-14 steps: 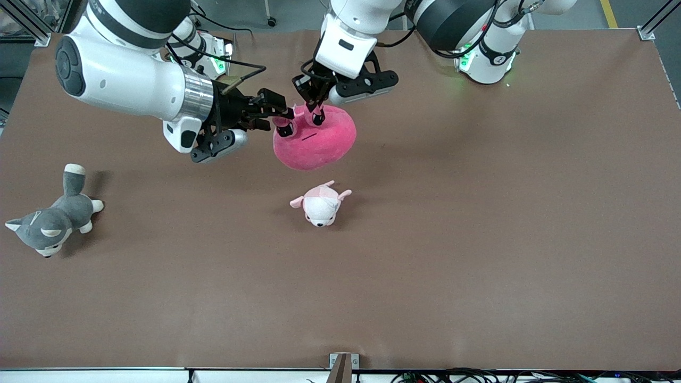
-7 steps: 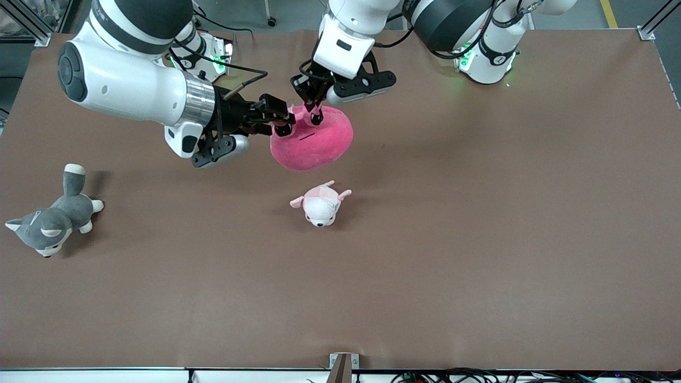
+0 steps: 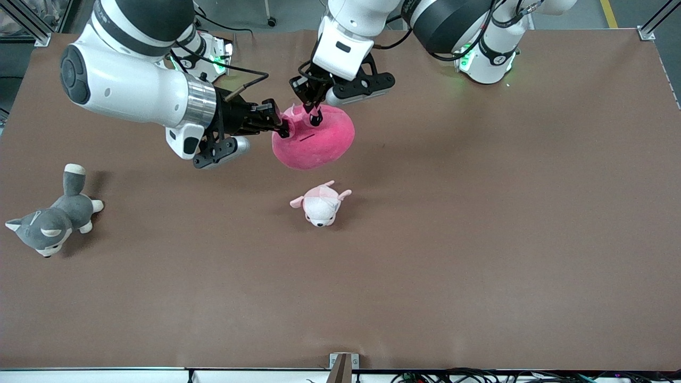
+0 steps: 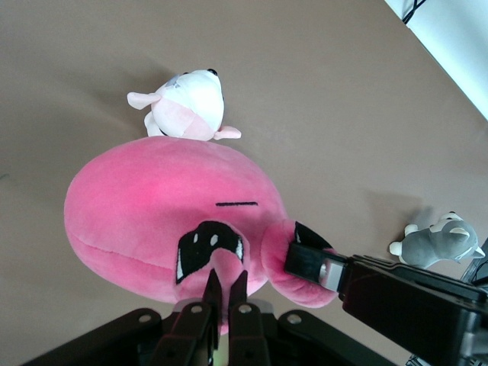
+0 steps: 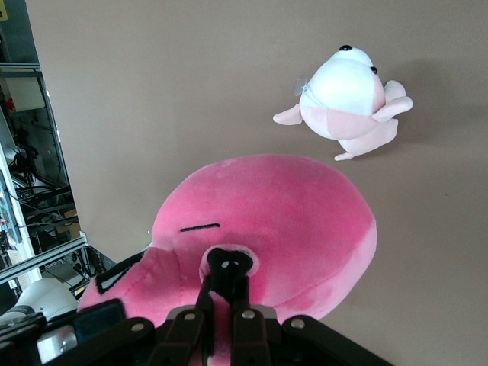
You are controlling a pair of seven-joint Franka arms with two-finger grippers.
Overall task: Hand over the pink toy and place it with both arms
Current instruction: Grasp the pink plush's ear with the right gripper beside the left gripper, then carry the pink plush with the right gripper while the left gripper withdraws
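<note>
Handover mid-stage: I'm holding the pink toy (image 3: 314, 139) up over the counter (image 3: 479, 213), left hand (image 3: 314, 113) and right hand (image 3: 283, 127) both clamped on it. Left-hand release and placing still pending.

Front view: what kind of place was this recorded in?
Most likely a robotics lab. Two arms are mounted at one edge of a brown-covered table, aluminium framing stands at its corners, cables run along its edge, and only plush toys lie on it, like the grey dog.
</note>
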